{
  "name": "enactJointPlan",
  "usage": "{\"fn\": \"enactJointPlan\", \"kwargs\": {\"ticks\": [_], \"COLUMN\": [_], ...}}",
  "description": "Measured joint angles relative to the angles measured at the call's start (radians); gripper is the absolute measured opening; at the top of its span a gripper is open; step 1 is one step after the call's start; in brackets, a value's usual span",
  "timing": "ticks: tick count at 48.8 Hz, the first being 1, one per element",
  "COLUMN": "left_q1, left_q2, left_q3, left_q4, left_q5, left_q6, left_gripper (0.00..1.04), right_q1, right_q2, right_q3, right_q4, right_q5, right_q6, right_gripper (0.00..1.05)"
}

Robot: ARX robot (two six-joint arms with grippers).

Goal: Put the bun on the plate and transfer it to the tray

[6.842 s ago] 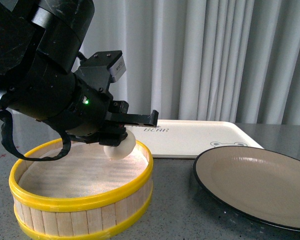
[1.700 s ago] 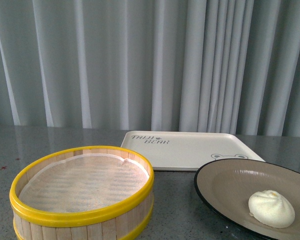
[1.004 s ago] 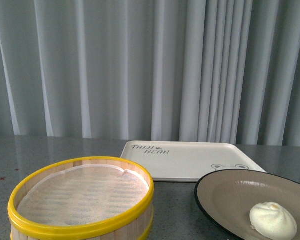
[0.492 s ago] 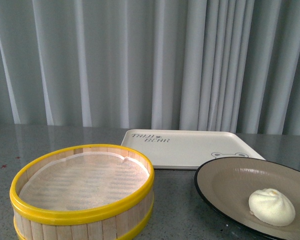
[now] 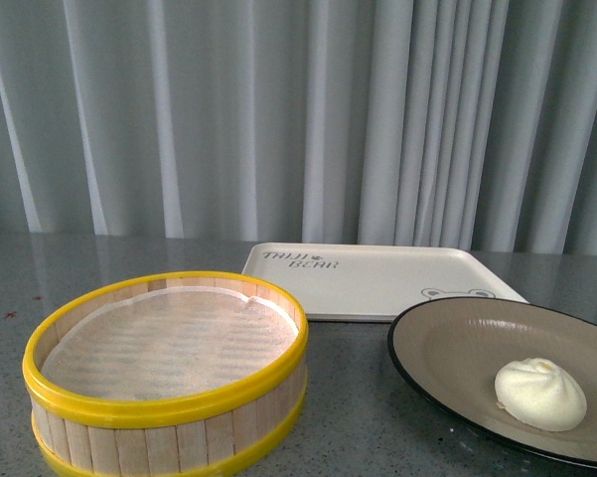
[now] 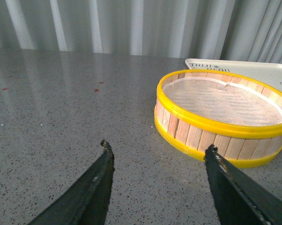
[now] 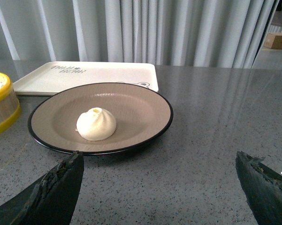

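Observation:
The white bun [image 5: 540, 394] [image 7: 96, 124] rests on the beige, black-rimmed plate [image 5: 447, 348] [image 7: 141, 105] at the front right. Behind the plate lies the cream tray [image 5: 377, 273] [image 7: 108, 72] with grey lettering and nothing on it. Neither arm shows in the front view. My right gripper [image 7: 159, 157] stands open over bare table, on the near side of the plate and apart from it. My left gripper [image 6: 157, 147] is open too, over the table beside the steamer basket, with nothing between its fingers.
A yellow-rimmed wooden steamer basket [image 5: 169, 373] [image 6: 223, 115] with a white liner stands at the front left, holding nothing. Grey speckled tabletop [image 6: 61, 93] stretches away beyond the left gripper. Grey curtains [image 5: 298, 109] close off the back.
The left arm that held the bun over the basket has left the front view, and the bun now lies on the plate. Over the last second only the camera view shifts slightly.

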Motion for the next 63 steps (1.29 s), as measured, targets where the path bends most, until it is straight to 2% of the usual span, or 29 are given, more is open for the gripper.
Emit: {"fn": "enactJointPlan", "kwargs": {"ticks": [11, 13, 34, 39, 40, 42, 45, 50, 52, 54, 56, 59, 63], "left_q1": [0.0, 0.0, 0.0, 0.0, 0.0, 0.0, 0.0, 0.0, 0.0, 0.0, 0.0, 0.0, 0.0], "left_q2": [0.0, 0.0, 0.0, 0.0, 0.0, 0.0, 0.0, -0.001, -0.001, 0.0, -0.001, -0.001, -0.001], "left_q3": [0.0, 0.0, 0.0, 0.0, 0.0, 0.0, 0.0, 0.0, 0.0, 0.0, 0.0, 0.0, 0.0], "left_q4": [0.0, 0.0, 0.0, 0.0, 0.0, 0.0, 0.0, 0.0, 0.0, 0.0, 0.0, 0.0, 0.0], "left_q5": [0.0, 0.0, 0.0, 0.0, 0.001, 0.0, 0.0, 0.0, 0.0, 0.0, 0.0, 0.0, 0.0], "left_q6": [0.003, 0.002, 0.002, 0.002, 0.002, 0.002, 0.002, 0.002, 0.002, 0.002, 0.002, 0.002, 0.002], "left_gripper": [1.0, 0.98, 0.98, 0.98, 0.98, 0.98, 0.98, 0.98, 0.98, 0.98, 0.98, 0.98, 0.98], "right_q1": [0.0, 0.0, -0.001, -0.065, -0.1, -0.134, -0.143, -0.068, -0.016, 0.038, 0.061, 0.064, 0.035], "right_q2": [0.0, 0.0, 0.002, 0.158, 0.229, 0.314, 0.391, 0.451, 0.461, 0.469, 0.479, 0.501, 0.521], "right_q3": [0.0, 0.0, 0.0, 0.119, 0.161, 0.215, 0.282, 0.37, 0.397, 0.412, 0.412, 0.41, 0.403], "right_q4": [0.0, 0.0, -0.002, -0.227, -0.245, -0.23, -0.194, -0.136, -0.181, -0.253, -0.302, -0.357, -0.345], "right_q5": [0.0, 0.0, 0.0, -0.072, -0.073, -0.054, -0.005, 0.071, 0.074, 0.051, 0.03, 0.006, -0.006], "right_q6": [0.0, 0.0, 0.001, 0.219, 0.286, 0.323, 0.307, 0.106, -0.042, -0.249, -0.383, -0.607, -0.779], "right_gripper": [0.96, 0.96, 0.96, 0.96, 0.96, 0.96, 0.96, 0.96, 0.96, 0.96, 0.96, 0.96, 0.96]}}
